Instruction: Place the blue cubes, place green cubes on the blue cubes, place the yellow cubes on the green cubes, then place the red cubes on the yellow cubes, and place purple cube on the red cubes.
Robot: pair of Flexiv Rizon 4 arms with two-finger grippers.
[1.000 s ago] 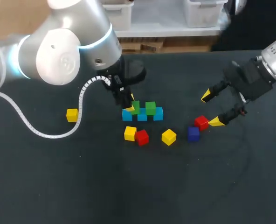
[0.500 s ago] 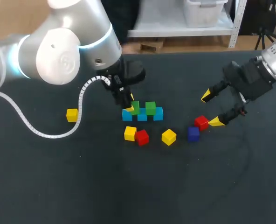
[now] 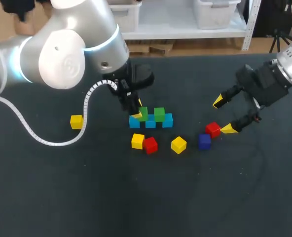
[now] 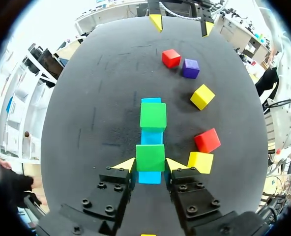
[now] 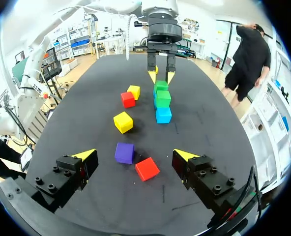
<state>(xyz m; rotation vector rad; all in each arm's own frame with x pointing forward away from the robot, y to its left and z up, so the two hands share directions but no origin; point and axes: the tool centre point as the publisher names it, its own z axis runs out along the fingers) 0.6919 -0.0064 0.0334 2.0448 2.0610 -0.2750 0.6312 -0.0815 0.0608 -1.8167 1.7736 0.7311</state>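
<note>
Three blue cubes [image 3: 150, 122] lie in a row mid-table, with two green cubes [image 3: 159, 114] on top of them. My left gripper [image 3: 140, 113] is shut on the left green cube [image 4: 150, 157], which rests on the blue row [image 4: 151, 136]; its yellow tips press both sides. My right gripper [image 3: 223, 115] hangs wide open beside a red cube [image 3: 213, 129] and the purple cube [image 3: 204, 141]. In the right wrist view the purple cube [image 5: 124, 152] and red cube [image 5: 147, 168] lie between and under its fingers [image 5: 134, 155], untouched.
In front of the row lie a yellow cube [image 3: 137, 141], a red cube [image 3: 150, 144] touching it, and another yellow cube [image 3: 178, 144]. A third yellow cube [image 3: 76, 121] sits alone at the left, by my left arm's white cable [image 3: 42, 140].
</note>
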